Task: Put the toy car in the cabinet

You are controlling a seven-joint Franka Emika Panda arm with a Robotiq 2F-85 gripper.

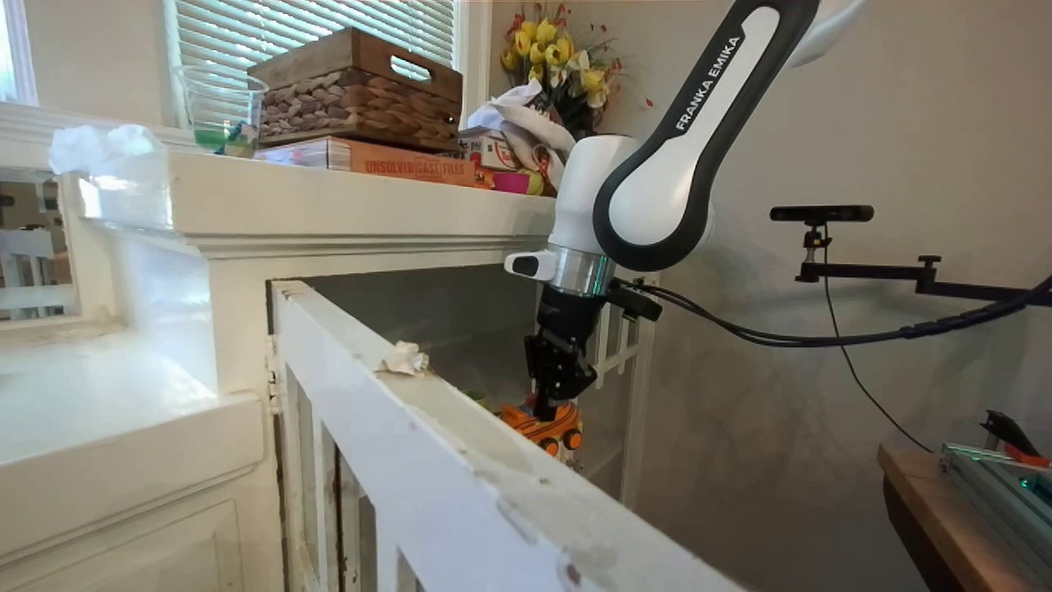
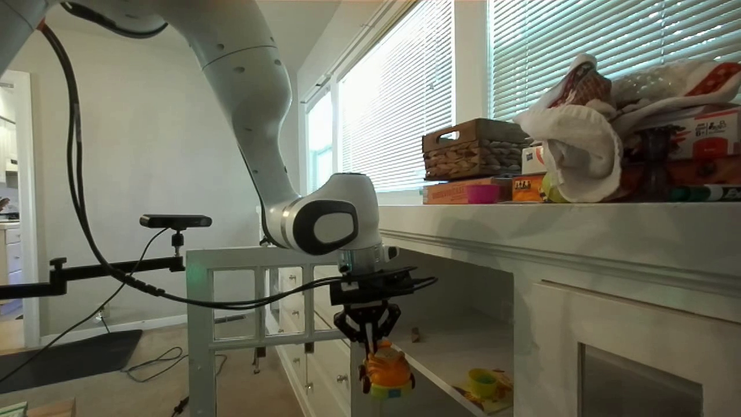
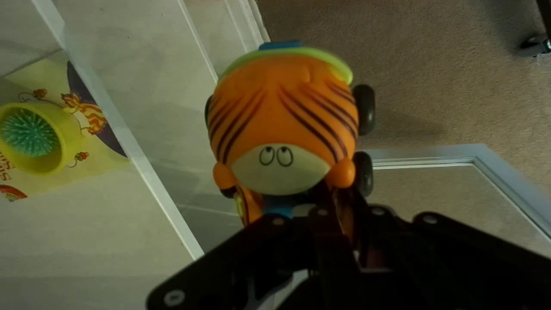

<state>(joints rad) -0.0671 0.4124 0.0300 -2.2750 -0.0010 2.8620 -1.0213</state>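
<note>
The orange toy car (image 2: 389,370) hangs from my gripper (image 2: 370,347), tiger-striped with dark wheels and a green rim. It also shows in an exterior view (image 1: 567,423), partly behind the open door, and large in the wrist view (image 3: 282,107). My gripper, also in the wrist view (image 3: 331,193), is shut on the top of the car; the fingertips are dark and partly hidden there. The cream-white cabinet (image 1: 362,197) shows in both exterior views (image 2: 521,237), its front open. The car is in front of the opening, beside the shelf edge and apart from it.
An open glass-paned door (image 1: 485,460) stands out from the cabinet; its frame also shows in an exterior view (image 2: 200,336). On the inner shelf (image 2: 446,347) are a yellow cup (image 2: 482,382) and a printed sheet (image 3: 92,161). A wicker basket (image 2: 477,150) stands on top.
</note>
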